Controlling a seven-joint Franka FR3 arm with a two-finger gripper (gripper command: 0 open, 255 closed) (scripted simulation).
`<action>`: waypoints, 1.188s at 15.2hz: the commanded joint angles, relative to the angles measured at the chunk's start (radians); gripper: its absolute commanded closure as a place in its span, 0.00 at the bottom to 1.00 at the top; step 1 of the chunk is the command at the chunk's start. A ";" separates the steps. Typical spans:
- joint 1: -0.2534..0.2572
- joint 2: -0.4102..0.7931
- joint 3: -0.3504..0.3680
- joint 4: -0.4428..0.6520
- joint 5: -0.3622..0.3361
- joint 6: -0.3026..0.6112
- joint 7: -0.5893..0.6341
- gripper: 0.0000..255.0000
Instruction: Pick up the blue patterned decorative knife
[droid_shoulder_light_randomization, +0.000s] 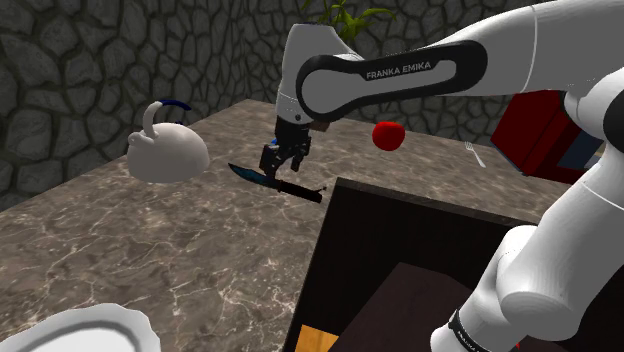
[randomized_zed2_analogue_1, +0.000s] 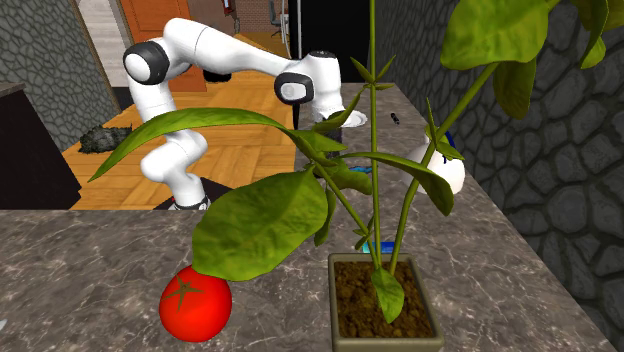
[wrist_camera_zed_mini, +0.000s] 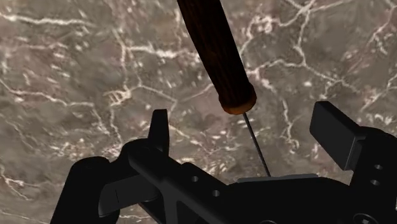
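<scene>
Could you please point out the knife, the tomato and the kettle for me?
knife (droid_shoulder_light_randomization: 305, 191): shoulder view, on its dark handle.
tomato (droid_shoulder_light_randomization: 388, 135): shoulder view, on the middle of its red body.
kettle (droid_shoulder_light_randomization: 168, 156): shoulder view, on its white body, below the handle.

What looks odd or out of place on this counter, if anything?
The knife beneath the open claw: in the wrist view its blade shows as a thin line, so it seems to stand on edge rather than lie flat. Nothing else stands out.
</scene>
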 joint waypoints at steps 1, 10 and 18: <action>0.001 0.011 0.002 -0.012 -0.003 0.025 0.002 0.00; 0.001 0.025 0.003 -0.060 -0.006 0.086 0.005 1.00; 0.001 0.022 0.003 -0.049 -0.005 0.072 0.004 1.00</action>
